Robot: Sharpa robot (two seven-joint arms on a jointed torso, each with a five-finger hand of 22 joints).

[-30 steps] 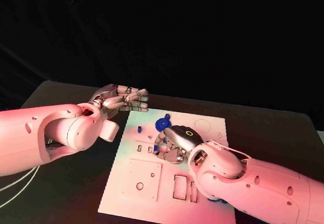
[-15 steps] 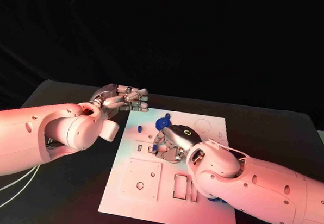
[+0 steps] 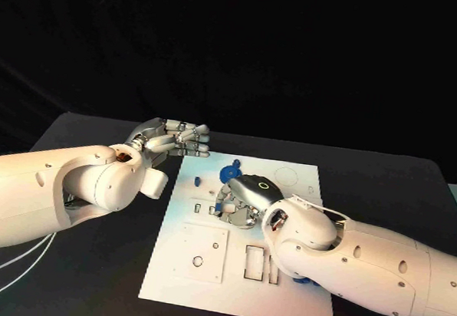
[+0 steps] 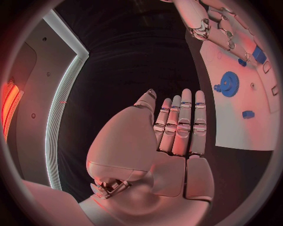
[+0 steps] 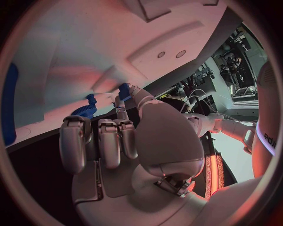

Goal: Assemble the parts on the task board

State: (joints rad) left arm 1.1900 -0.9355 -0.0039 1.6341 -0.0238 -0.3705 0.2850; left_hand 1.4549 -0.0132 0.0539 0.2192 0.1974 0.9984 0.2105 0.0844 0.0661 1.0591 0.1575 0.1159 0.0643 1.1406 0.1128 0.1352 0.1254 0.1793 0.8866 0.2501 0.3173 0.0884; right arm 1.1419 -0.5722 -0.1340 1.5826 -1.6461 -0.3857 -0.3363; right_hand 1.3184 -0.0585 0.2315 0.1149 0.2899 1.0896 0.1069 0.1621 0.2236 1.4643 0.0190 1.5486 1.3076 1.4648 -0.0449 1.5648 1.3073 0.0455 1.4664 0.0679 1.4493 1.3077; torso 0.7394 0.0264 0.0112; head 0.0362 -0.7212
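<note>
One white task board [image 3: 239, 283] lies mid-table, with one blue gear [image 4: 228, 84] and two small blue parts [image 4: 247, 114] countable near its far edge. The left hand [image 3: 173, 138] hovers off the board's far-left corner, fingers straight, together, empty. The right hand [image 3: 244, 198] is over the board's middle, fingers curled, possibly pinching a blue part [image 5: 124, 90].

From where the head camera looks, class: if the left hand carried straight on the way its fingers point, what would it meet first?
The left hand points toward the far left corner of the task board. It would probably pass over that corner, with the blue gear further on; height is unclear.
</note>
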